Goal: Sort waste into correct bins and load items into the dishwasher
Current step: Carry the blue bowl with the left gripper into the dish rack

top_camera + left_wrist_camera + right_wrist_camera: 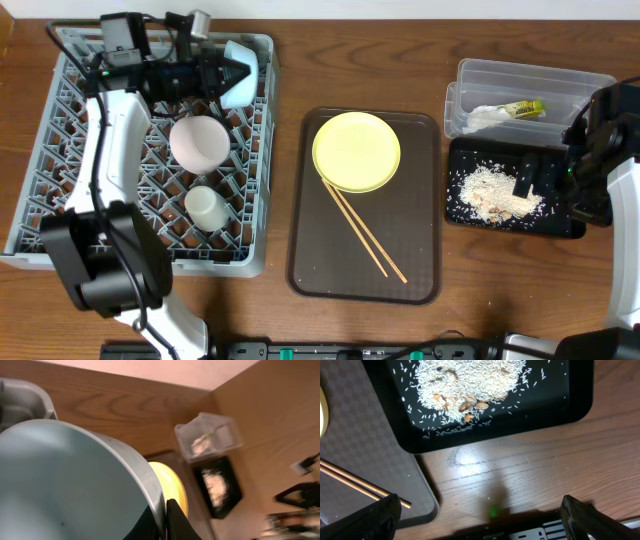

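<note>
My left gripper [238, 72] is shut on the rim of the light blue bowl [243, 74] at the back right corner of the grey dish rack [262, 180]; the bowl fills the left wrist view [65, 485], with a finger on each side of its rim [164, 517]. The white-pinkish bowl [198, 143] and small white cup [205, 208] sit in the rack. The yellow plate [356, 150] and chopsticks [368, 236] lie on the brown tray [420, 270]. My right gripper [480, 517] is open and empty over bare table beside the black tray [485, 430] of rice crumbs [490, 192].
The clear tub [560, 85] at the back right holds the green-and-yellow wrapper [524, 109] and a white scrap [485, 118]. The right arm [600, 150] hangs over the black tray's right end. Bare wood lies between rack and brown tray.
</note>
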`<state>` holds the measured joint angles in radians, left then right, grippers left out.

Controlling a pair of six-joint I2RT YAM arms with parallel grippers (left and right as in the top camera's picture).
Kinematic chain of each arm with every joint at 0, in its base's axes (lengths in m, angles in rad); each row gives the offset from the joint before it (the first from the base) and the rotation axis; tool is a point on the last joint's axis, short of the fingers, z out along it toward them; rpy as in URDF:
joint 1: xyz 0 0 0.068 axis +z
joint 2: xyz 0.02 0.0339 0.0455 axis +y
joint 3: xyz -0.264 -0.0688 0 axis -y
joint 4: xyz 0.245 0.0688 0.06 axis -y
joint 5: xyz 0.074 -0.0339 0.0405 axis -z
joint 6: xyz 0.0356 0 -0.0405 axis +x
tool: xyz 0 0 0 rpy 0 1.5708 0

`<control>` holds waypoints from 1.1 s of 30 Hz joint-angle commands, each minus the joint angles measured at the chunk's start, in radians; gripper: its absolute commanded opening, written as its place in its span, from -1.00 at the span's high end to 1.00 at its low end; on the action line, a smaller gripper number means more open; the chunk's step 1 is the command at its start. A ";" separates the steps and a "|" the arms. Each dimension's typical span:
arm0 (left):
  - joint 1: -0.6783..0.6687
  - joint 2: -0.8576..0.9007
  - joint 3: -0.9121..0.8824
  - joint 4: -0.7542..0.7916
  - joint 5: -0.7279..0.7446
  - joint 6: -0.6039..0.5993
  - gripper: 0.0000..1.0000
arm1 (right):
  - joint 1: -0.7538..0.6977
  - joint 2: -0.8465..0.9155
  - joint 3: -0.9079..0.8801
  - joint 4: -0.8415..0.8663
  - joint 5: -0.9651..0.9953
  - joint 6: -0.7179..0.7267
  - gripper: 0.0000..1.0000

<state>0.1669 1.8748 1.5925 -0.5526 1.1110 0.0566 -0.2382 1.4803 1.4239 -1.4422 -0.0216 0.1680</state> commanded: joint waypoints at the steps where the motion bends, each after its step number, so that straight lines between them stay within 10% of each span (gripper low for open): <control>1: 0.042 0.069 0.016 0.046 0.140 -0.150 0.85 | -0.006 -0.016 0.016 -0.005 0.013 0.011 -0.98; 21: 0.191 0.260 0.015 0.304 0.229 -0.391 0.83 | -0.006 -0.017 0.016 -0.014 0.013 0.011 -0.98; 27: 0.256 0.260 0.015 0.304 0.182 -0.392 -0.13 | -0.005 -0.017 0.016 -0.019 0.013 0.011 -0.99; 33: 0.296 0.249 0.015 0.304 0.183 -0.433 -0.58 | -0.005 -0.017 0.016 -0.020 0.013 0.011 -0.98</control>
<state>0.4484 2.1227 1.5925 -0.2493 1.3010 -0.3485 -0.2382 1.4799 1.4239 -1.4597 -0.0216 0.1680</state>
